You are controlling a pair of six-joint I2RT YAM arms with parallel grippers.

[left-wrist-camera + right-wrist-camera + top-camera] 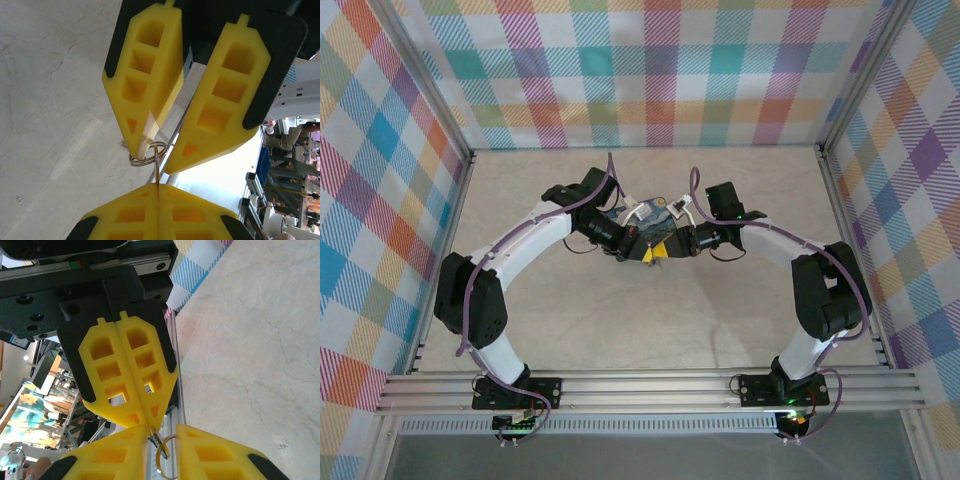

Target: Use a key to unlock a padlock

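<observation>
The table [640,330] carries the whole scene, and both grippers meet over its centre, reaching in from 7 and 5 o'clock. The left gripper [157,188] is pressed together on the key [156,170], pinching only its thin end. The right gripper [162,429] stands apart, one finger on either side of the ring [164,452], which hangs at 5 o'clock from the left tips.

Likely risks:
- The right fingers may close on the loose ring instead of the key, so the key swings.
- The left may let go too early and the key drops to the table.
- So slim a pinch may let the key twist askew.
</observation>
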